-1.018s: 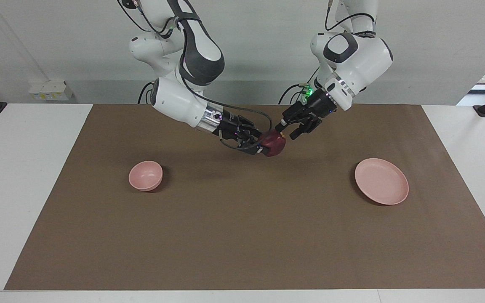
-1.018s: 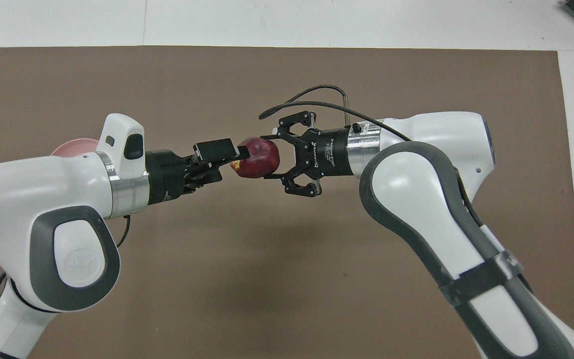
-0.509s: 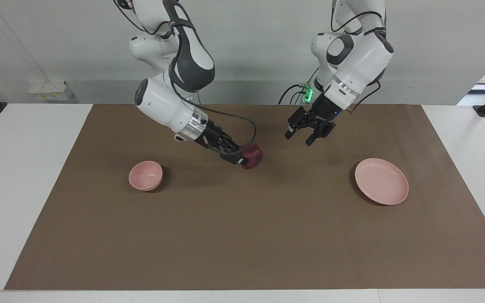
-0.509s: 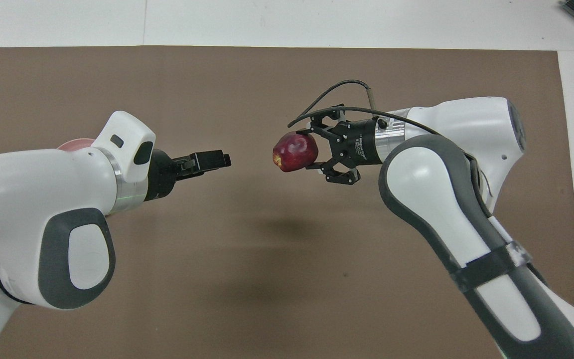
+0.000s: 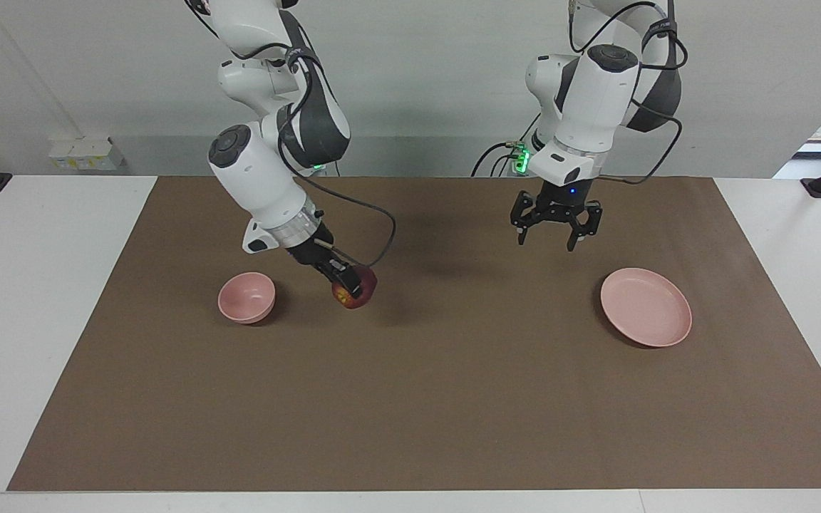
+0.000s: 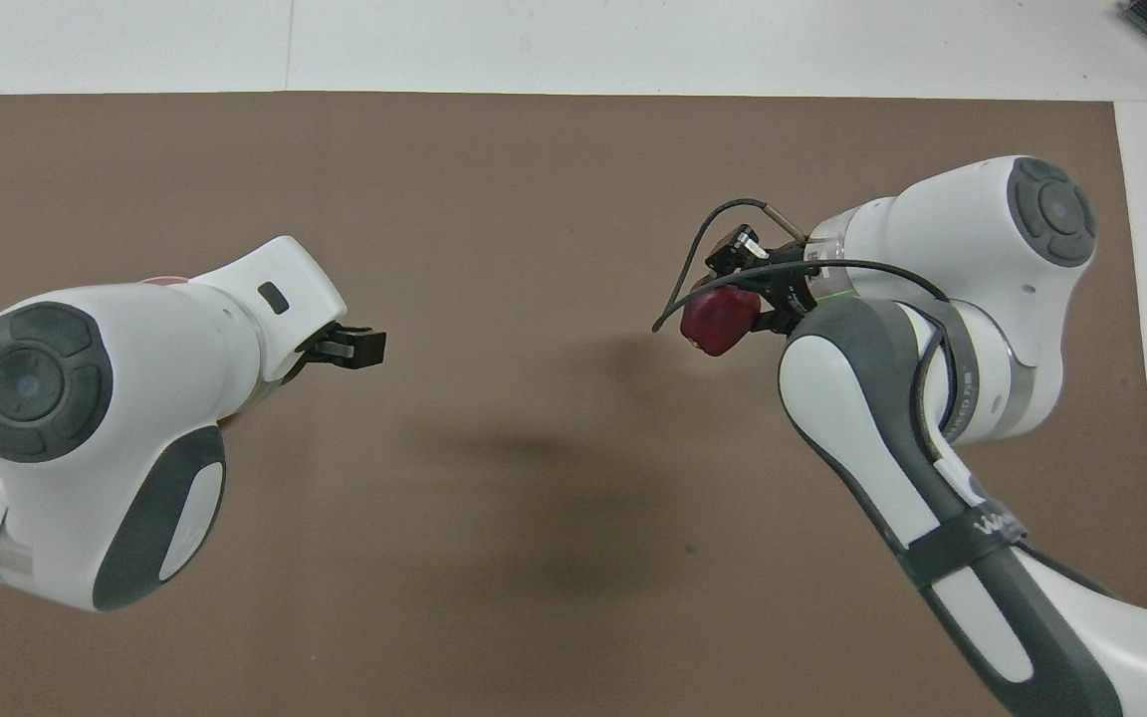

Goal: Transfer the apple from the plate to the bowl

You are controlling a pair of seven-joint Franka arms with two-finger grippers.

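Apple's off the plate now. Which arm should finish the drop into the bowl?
Right. The right gripper already grips the apple over the mat beside the bowl. The left gripper hangs open and empty, up by the plate.

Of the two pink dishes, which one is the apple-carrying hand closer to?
The bowl, the small deep dish toward the right arm's end of the table. The right hand holds the apple just beside it; the wide flat plate lies toward the left arm's end.
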